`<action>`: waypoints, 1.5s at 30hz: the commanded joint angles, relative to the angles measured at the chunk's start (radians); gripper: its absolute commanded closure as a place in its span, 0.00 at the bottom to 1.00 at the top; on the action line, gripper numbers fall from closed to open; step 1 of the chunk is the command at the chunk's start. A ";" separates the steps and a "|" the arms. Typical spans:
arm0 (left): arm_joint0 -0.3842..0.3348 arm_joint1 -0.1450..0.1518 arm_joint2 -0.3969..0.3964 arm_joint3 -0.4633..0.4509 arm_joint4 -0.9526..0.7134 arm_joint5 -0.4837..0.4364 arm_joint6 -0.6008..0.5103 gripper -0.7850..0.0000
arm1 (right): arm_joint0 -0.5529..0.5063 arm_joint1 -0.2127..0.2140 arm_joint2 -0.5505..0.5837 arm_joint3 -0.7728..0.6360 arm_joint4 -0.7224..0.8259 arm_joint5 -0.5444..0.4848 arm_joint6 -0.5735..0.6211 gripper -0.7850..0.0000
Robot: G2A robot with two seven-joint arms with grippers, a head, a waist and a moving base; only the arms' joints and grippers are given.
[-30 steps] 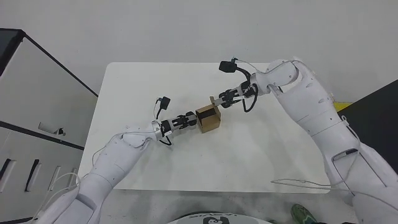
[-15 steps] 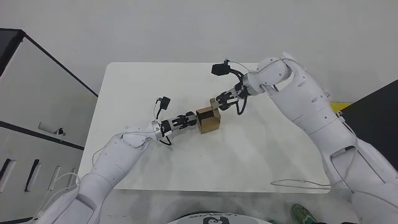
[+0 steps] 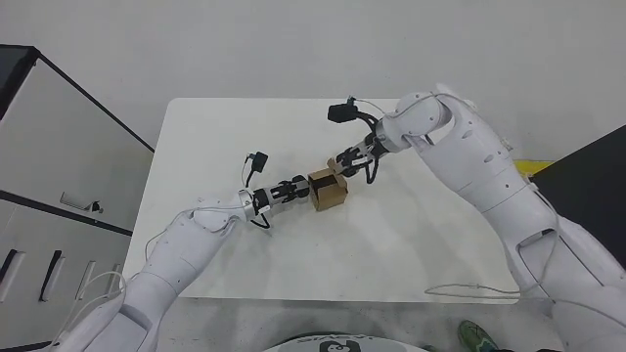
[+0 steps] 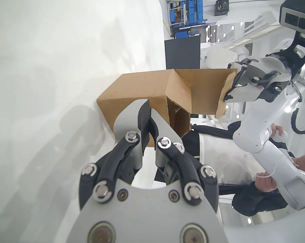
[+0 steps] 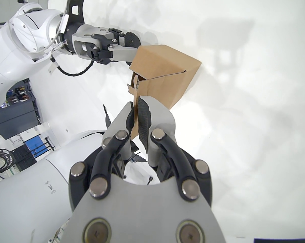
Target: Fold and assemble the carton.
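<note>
A small brown carton (image 3: 329,188) stands near the middle of the white table (image 3: 411,244), partly set up with one end open. My left gripper (image 4: 149,117) is shut, empty, against the outside of the carton's (image 4: 132,94) side wall, from the robot's left. My right gripper (image 5: 135,109) is shut on a raised flap of the carton (image 5: 165,69), at its far right corner. In the top view the left gripper (image 3: 306,188) and the right gripper (image 3: 342,164) sit on opposite sides of the box. The inside of the carton shows dark through the open end.
A dark cabinet (image 3: 39,147) stands off the table's left side. Bare tabletop lies all around the carton, widest toward the front right. A person stands behind the right arm in the left wrist view, not touching the carton.
The right arm has moved only a little, and its gripper has now closed on the flap. The left arm and the box body have stayed put.
</note>
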 commanded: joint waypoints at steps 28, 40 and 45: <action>0.000 0.000 0.000 0.000 0.000 0.000 0.000 1.00 | 0.108 -0.079 -0.188 0.004 -0.162 0.031 0.041 0.98; 0.000 0.000 0.000 0.000 0.000 0.000 0.000 1.00 | 0.131 -0.122 -0.251 0.015 -0.192 0.041 0.038 0.99; 0.000 0.000 0.000 0.000 0.000 0.000 0.000 1.00 | 0.136 -0.137 -0.270 0.018 -0.212 0.050 0.036 1.00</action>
